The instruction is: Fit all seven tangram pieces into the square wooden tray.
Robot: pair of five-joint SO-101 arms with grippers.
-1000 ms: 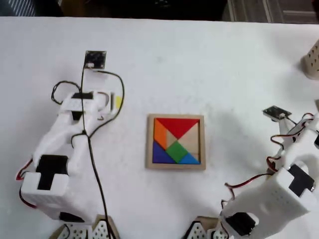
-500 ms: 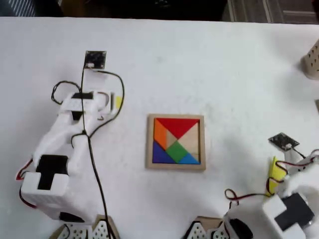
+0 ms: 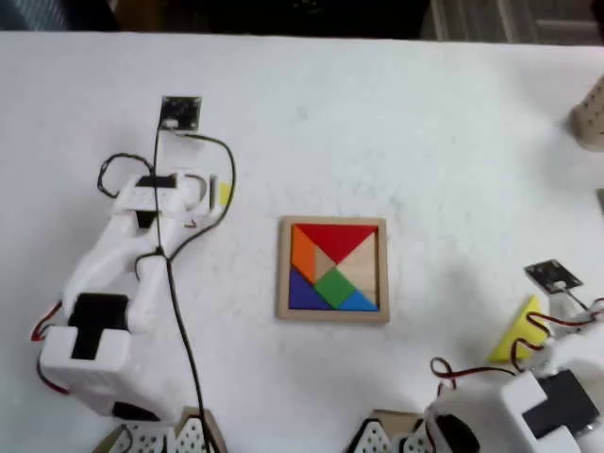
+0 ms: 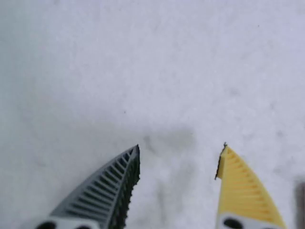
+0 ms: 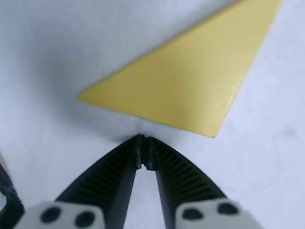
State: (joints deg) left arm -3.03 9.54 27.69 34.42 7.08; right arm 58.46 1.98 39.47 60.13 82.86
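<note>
White counter [image 3: 425,142] holds the wooden tray [image 3: 332,317]; left gripper [image 4: 180,146] gapes wide, right gripper [image 5: 143,152] sits pinched closed just beside the yellow triangle [image 5: 190,81].

Seen from above, the right arm [image 3: 528,415] runs off the lower edge, its wires [image 3: 472,368] and body overlapping the near side of the yellow triangle [image 3: 519,335]. From the right wrist, that triangle's far corner is cut by the frame. Whether the pale patches in the tray [image 3: 332,315] are pieces or bare wood cannot be told.
</note>
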